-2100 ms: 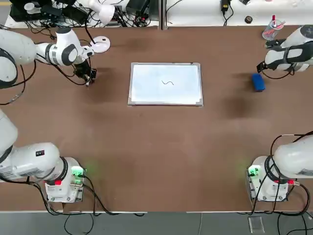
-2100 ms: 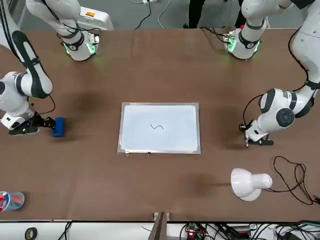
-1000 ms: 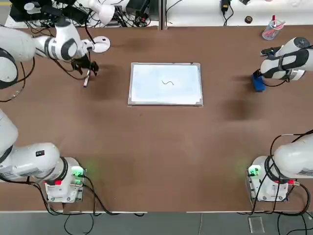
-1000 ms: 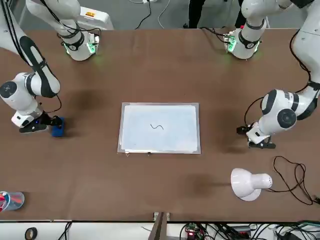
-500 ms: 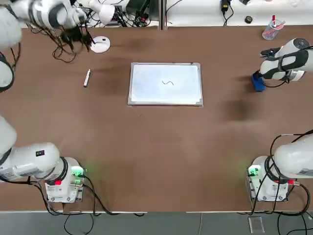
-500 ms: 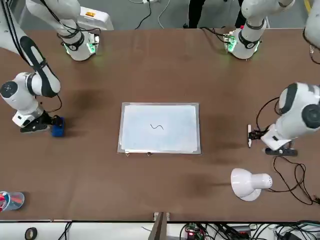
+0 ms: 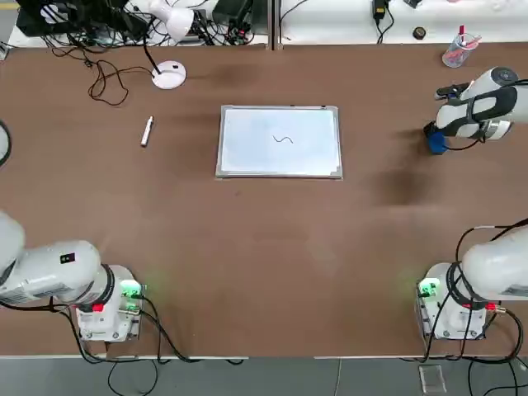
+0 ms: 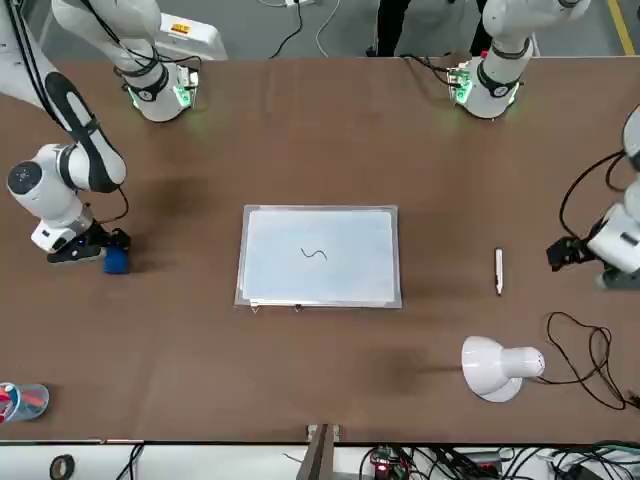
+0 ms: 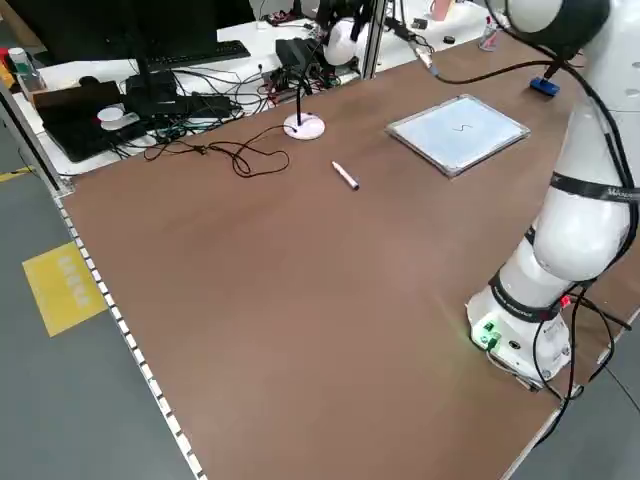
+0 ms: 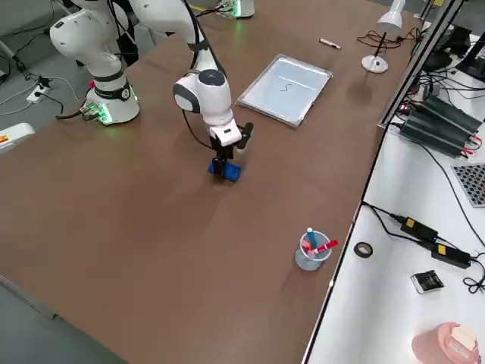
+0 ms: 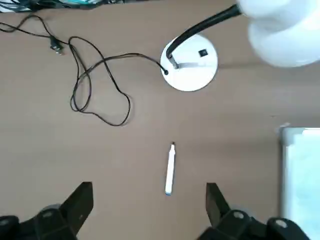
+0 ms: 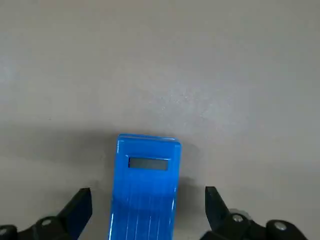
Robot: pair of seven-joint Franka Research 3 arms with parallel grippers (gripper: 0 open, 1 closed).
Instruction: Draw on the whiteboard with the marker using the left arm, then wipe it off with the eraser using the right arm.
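Note:
The whiteboard [image 7: 280, 142] lies flat mid-table with a small dark squiggle [image 7: 283, 139] on it. The marker [image 7: 147, 131] rests loose on the table to the board's left, also the marker [image 8: 499, 271] in the front view. My left gripper [image 11: 149, 205] hangs open high above it, the marker [image 11: 170, 168] lying between and ahead of its fingers. My left arm [image 8: 620, 240] has pulled up high over the table. The blue eraser [image 12: 145, 185] lies on the table at the right. My right gripper [image 12: 147, 210] stands open low over it, one finger on either side.
A white desk lamp [image 8: 500, 365] with round base [image 7: 169, 76] and a looped cable [image 11: 95, 85] sit near the marker. A clear cup with red items [image 10: 311, 250] stands at the far right corner. Both arm bases [image 7: 107, 309] glow green at the near edge.
My left gripper has risen off the marker, leaving the marker on the table. My right gripper has settled lower over the eraser.

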